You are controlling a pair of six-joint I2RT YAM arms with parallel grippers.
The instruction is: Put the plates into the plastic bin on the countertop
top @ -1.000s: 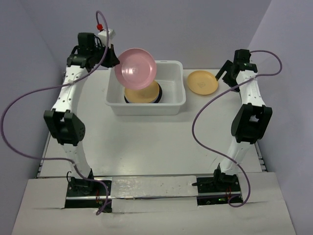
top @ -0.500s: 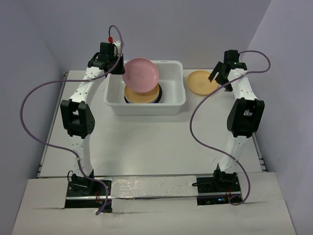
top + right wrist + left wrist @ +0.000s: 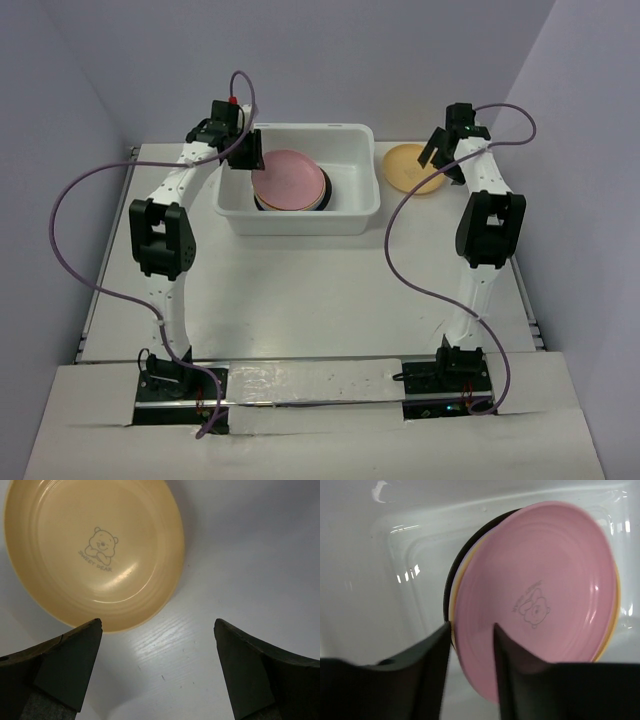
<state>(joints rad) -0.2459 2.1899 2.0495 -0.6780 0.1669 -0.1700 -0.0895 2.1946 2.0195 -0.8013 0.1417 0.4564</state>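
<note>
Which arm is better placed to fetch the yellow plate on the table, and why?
Right: the right claw, open, hovers at the yellow plate; the left claw is over the bin at the pink plate.

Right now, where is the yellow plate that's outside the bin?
In the top view, the yellow plate lies on the countertop just right of the plastic bin, under the open right gripper.

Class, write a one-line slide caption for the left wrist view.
Left gripper straddles the rim of a pink plate lying on a stack in the white bin.
</note>
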